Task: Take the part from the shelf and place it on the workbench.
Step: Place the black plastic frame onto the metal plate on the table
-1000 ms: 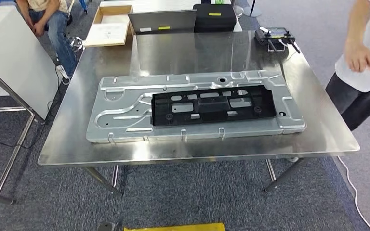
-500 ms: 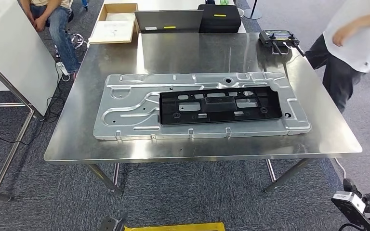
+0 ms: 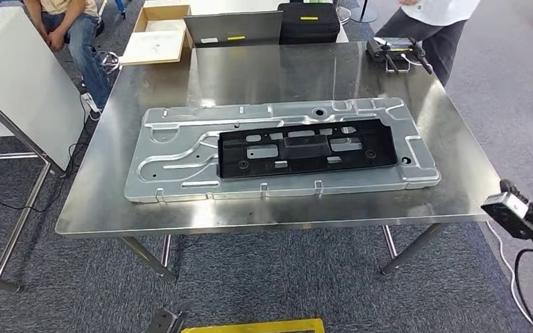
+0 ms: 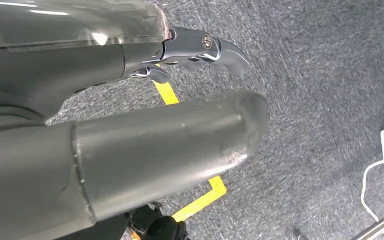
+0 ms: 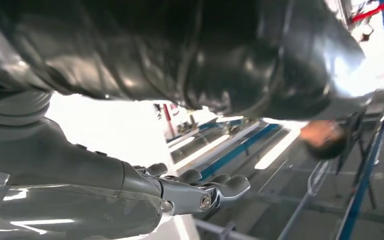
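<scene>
We see the black part (image 3: 307, 148) lying on the grey metal panel (image 3: 180, 156) on the desk (image 3: 451, 139), well apart from both robot hands. Our left robot hand (image 4: 145, 150) and right robot hand (image 5: 180, 192) grasp nothing, fingers apart.

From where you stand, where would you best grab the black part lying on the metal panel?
Probably the near long edge of the black part, from your side of the table. It lies flat and long across the panel; fingers could hook under that edge or into its cutouts.
</scene>
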